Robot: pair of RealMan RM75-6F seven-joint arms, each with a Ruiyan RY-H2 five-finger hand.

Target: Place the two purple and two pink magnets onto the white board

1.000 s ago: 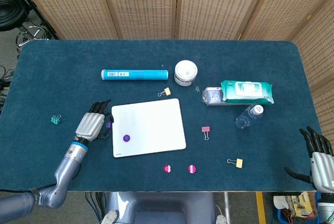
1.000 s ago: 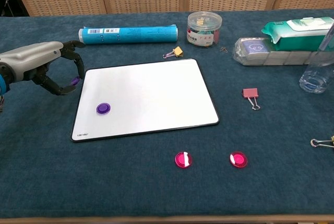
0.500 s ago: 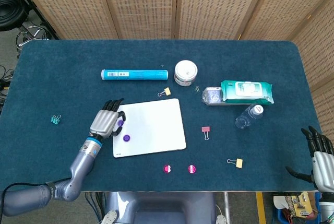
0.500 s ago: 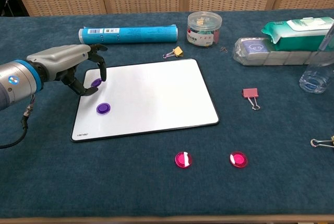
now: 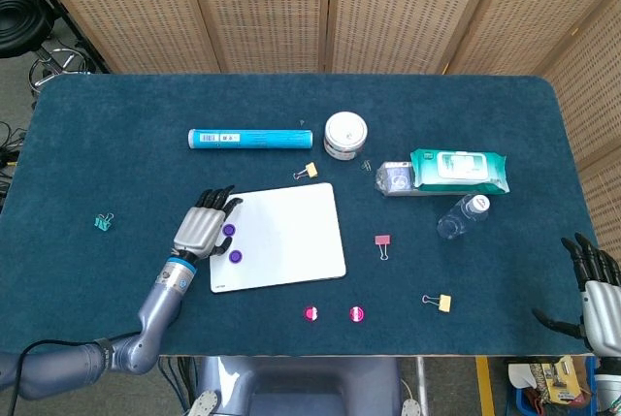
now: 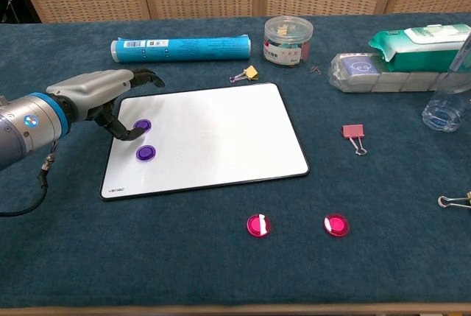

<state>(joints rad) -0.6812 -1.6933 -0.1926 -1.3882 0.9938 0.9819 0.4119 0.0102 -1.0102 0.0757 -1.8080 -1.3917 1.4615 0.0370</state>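
White board [image 6: 213,128] lies flat mid-bench [image 6: 110,257] on the blue cloth, w/ two purple magnets on its left part: upper purple magnet [image 6: 143,125] & lower purple magnet [image 6: 146,153], near each other, not touching. Left hand [image 6: 103,95] hangs over the board's left edge, fingers spread above the top-left corner, thumb tip just beside the upper purple magnet; can't tell if it touches, nothing gripped. Two pink magnets sit off the board on the cloth below its lower edge: left pink magnet [image 6: 257,225] & right pink magnet [image 6: 335,225], well apart. Right hand [image 5: 594,290] at far right edge of head view, off the bench, fingers apart, empty. Containers: clear round tub [image 6: 288,40] w/ lid on, behind the board, holds mixed coloured clips. Wipes pack [image 6: 419,42] rests on a clear flat pack [image 6: 368,71]; clear bottle [image 5: 462,215] stands upright just in front of them. Blue tube [image 6: 180,48] lies on its side behind the board. Loose clips: yellow [image 6: 249,74] by the board's top edge, pink clip [image 6: 354,134] right of the board, teal clip [image 5: 103,222] far left.
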